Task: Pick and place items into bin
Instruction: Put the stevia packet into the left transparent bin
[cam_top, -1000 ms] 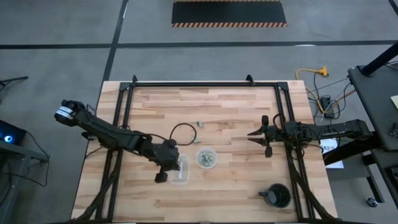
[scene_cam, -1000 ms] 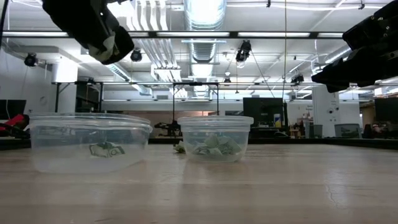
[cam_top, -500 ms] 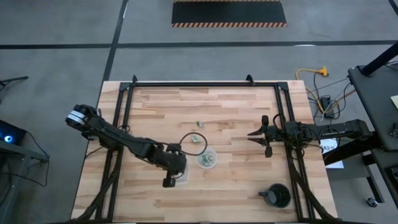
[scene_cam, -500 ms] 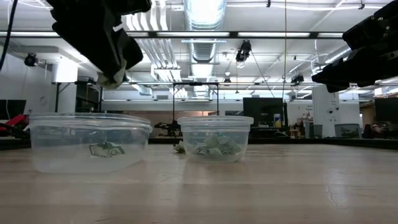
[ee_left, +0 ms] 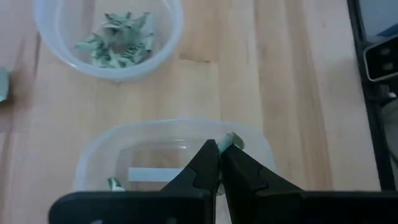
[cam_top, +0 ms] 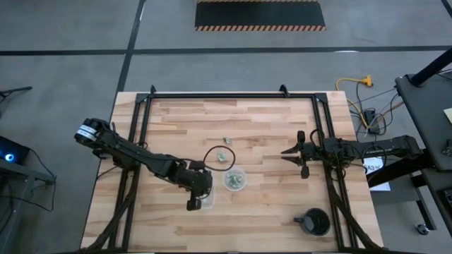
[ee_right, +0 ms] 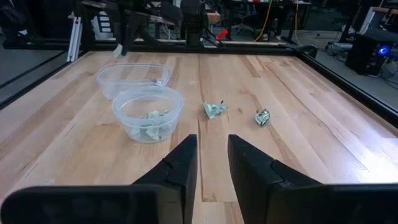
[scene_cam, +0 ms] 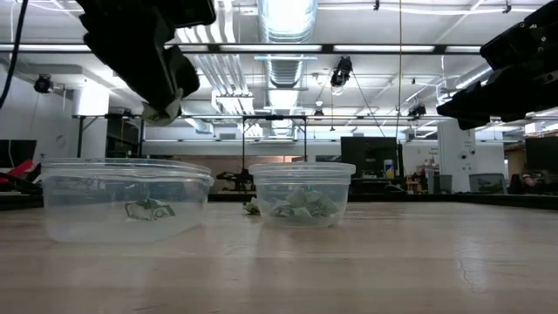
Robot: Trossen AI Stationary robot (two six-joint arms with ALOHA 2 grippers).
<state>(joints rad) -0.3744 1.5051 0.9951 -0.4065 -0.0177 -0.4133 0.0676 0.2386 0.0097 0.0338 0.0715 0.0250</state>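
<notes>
1. left gripper (ee_left: 219, 163) has swung over the bin (ee_left: 177, 155) — fingers pinching a green item (ee_left: 234, 141), so a drop looks next.
2. loose items (ee_right: 214, 110) lie at 12 o'clock of the cup (ee_right: 148, 112); right gripper (ee_right: 211, 163) waits at 3 o'clock, fingers spread.

Robotics lab or industrial workshop. Evidence: pale butcher-block wooden table (cam_top: 261, 127) in a black metal frame (cam_top: 212, 95), grey concrete floor (cam_top: 70, 42) with hazard-striped black mat (cam_top: 260, 15), exposed silver ceiling ducts (scene_cam: 288, 19), fluorescent strip lights (scene_cam: 384, 48), dark monitors (scene_cam: 370, 157) behind.
</notes>
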